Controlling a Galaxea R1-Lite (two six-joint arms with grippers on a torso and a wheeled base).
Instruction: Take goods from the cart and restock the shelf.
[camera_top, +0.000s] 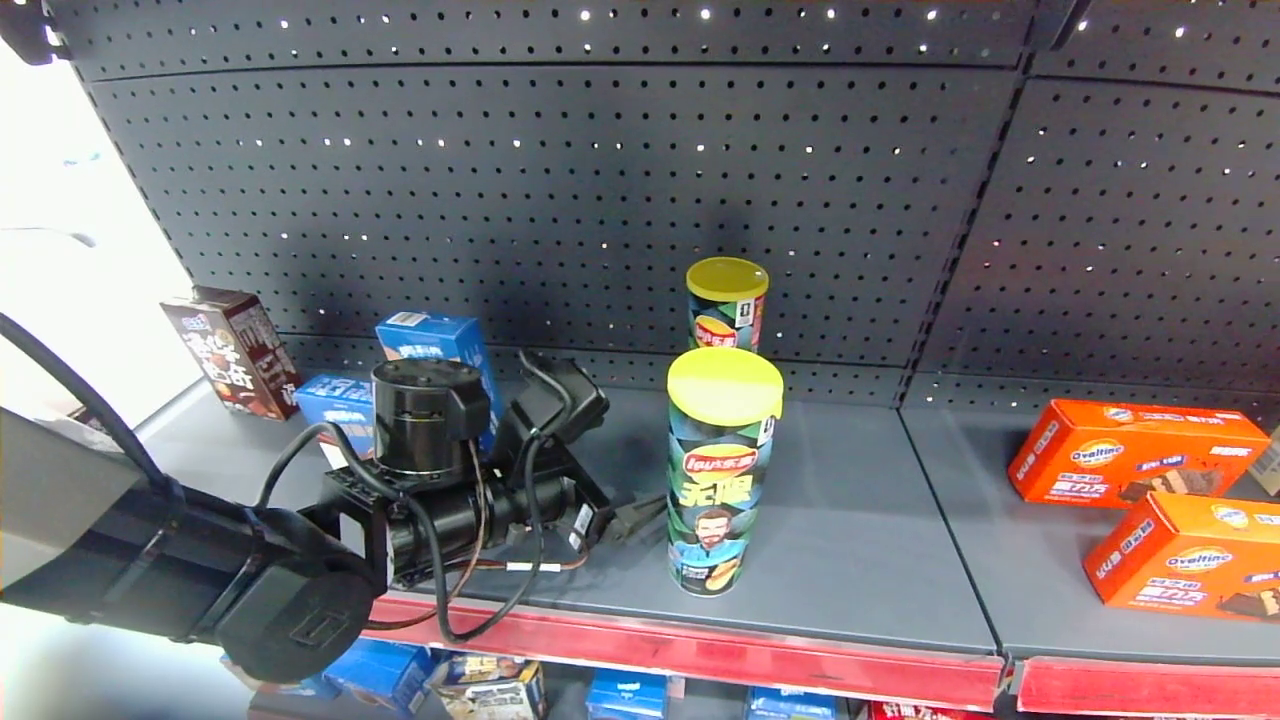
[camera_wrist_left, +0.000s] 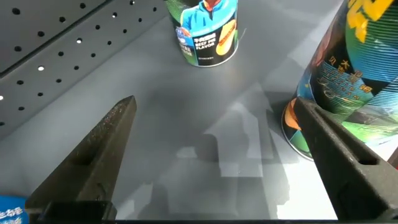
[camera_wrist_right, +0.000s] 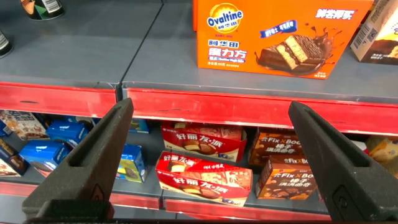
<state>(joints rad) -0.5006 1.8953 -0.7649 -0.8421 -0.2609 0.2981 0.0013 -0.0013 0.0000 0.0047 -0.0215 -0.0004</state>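
Note:
Two tall chip cans with yellow lids stand on the grey shelf (camera_top: 860, 540). The front can (camera_top: 722, 480) is near the shelf edge and the rear can (camera_top: 727, 305) is against the pegboard. My left gripper (camera_top: 640, 515) lies low over the shelf just left of the front can, open and holding nothing. In the left wrist view one finger (camera_wrist_left: 336, 149) is close beside the front can (camera_wrist_left: 348, 74), with the rear can (camera_wrist_left: 208, 31) farther off past the left gripper (camera_wrist_left: 214, 106). My right gripper (camera_wrist_right: 211, 109) hangs open and empty in front of the red shelf edge (camera_wrist_right: 249, 102), below an orange box (camera_wrist_right: 280, 37).
A brown box (camera_top: 235, 350) and blue boxes (camera_top: 440, 350) stand behind the left arm. Two orange boxes (camera_top: 1135, 455) (camera_top: 1190, 565) occupy the right bay. The pegboard wall (camera_top: 560, 200) closes the back. Snack boxes (camera_wrist_right: 205, 174) fill the lower shelf.

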